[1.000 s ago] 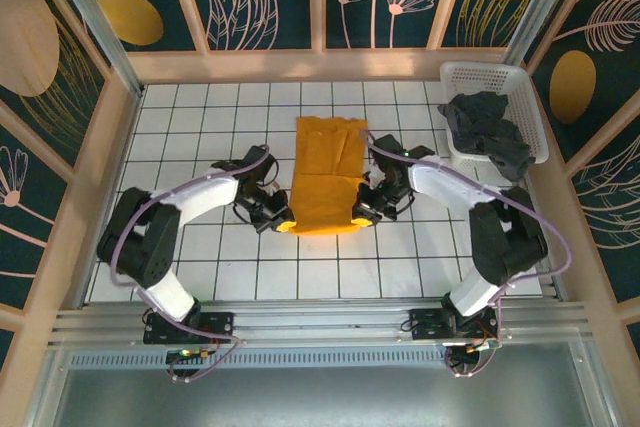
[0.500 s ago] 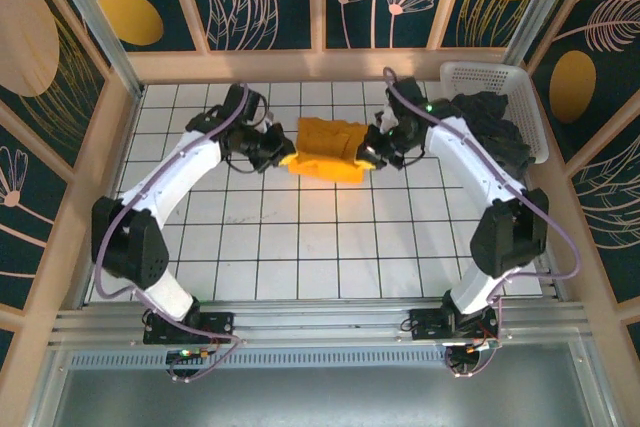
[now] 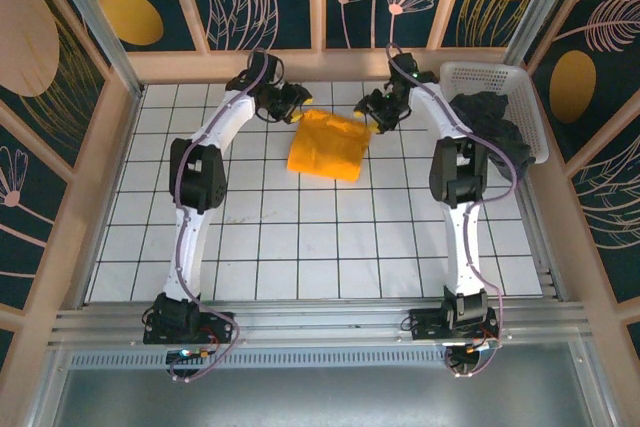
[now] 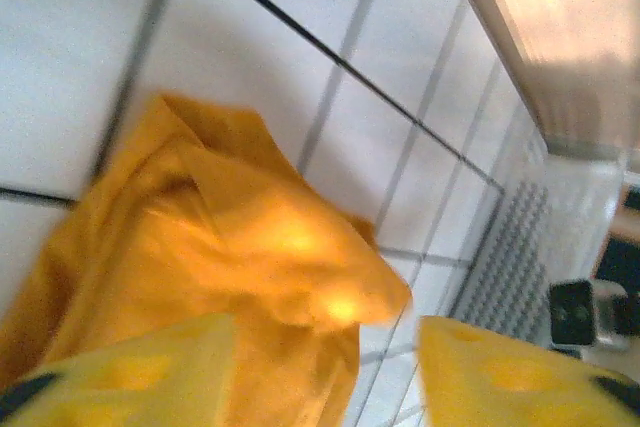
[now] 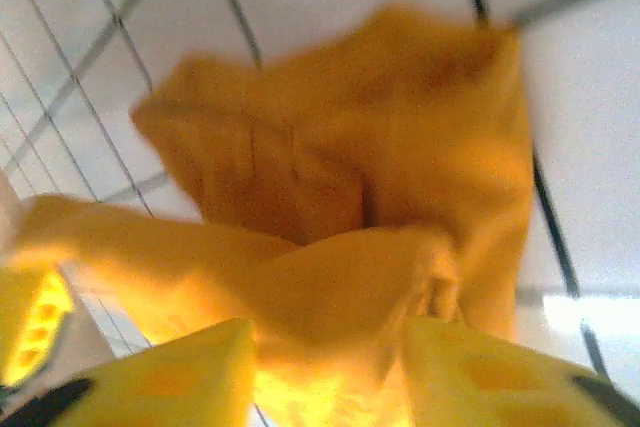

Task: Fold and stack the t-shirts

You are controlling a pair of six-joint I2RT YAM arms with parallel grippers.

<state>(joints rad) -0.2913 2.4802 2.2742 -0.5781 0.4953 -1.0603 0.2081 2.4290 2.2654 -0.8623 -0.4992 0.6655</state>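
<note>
The left gripper (image 3: 293,105) has its jaws spread, and its yellow pads (image 4: 130,377) pinch nothing. The right gripper (image 3: 374,107) is spread too, though blur hides whether cloth brushes its pads (image 5: 500,377). Each sits at a far corner of the folded orange t-shirt (image 3: 328,145), which lies mid-way along the far edge of the table (image 3: 200,247) and reaches nearward from both. The grey t-shirt (image 3: 490,127) fills the basket (image 3: 480,69) at the far right corner, nearer the right arm.
</note>
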